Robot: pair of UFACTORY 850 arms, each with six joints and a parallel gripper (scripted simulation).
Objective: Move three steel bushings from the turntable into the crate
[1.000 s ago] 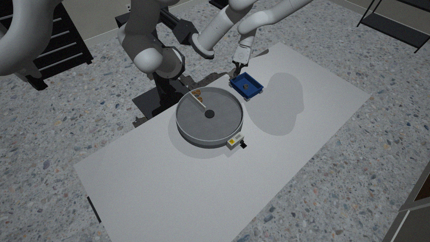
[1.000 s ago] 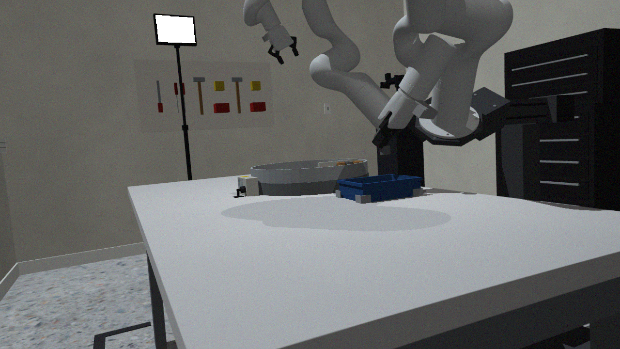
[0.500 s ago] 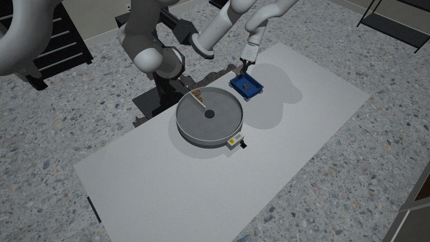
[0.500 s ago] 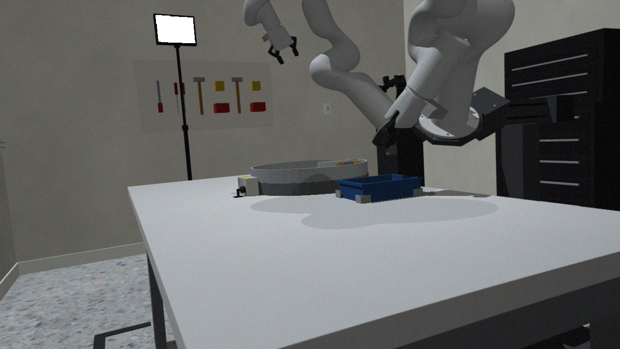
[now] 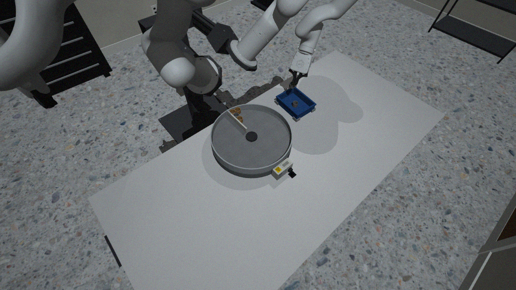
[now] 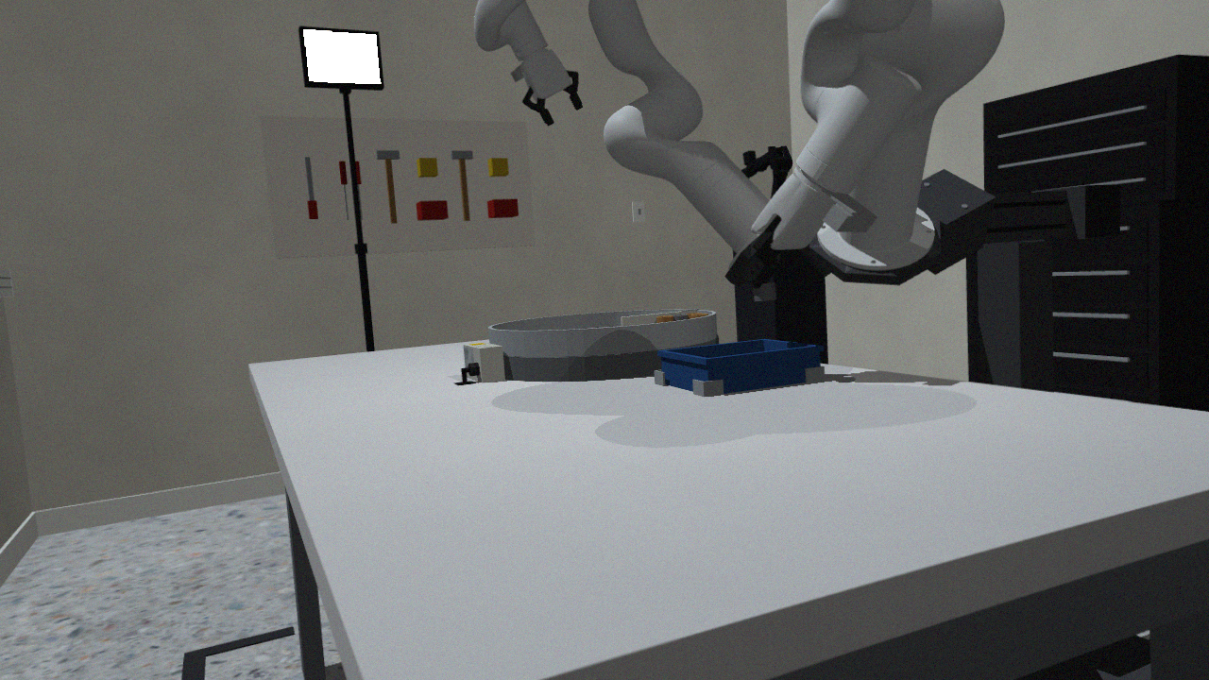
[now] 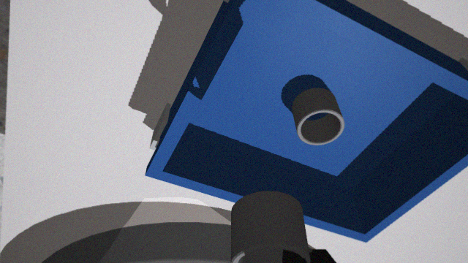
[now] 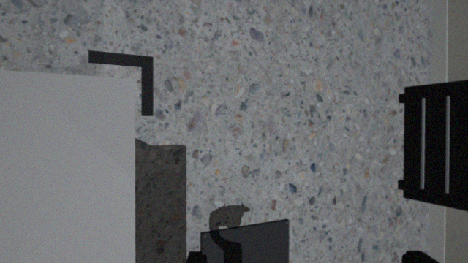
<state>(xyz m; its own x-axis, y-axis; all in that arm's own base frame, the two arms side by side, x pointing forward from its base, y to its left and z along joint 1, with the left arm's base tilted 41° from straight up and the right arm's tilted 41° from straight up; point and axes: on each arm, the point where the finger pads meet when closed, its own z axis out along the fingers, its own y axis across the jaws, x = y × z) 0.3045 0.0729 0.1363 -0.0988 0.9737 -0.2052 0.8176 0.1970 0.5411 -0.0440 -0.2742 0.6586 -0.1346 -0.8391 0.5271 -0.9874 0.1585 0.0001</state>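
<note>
Here's the white table, standing on a speckled floor, and on it sits the round turntable with a small pale box right at its rim. Just beside the turntable, there's the blue crate, level on the tabletop, with grey guides at its corners!

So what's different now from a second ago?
The left gripper has moved rightward in the top view, from beside the blue crate to its near-turntable rear corner area, a steel bushing still in its grip. Nothing was let go. The crate, the bushing inside it, the turntable and the right gripper stayed put.
</note>
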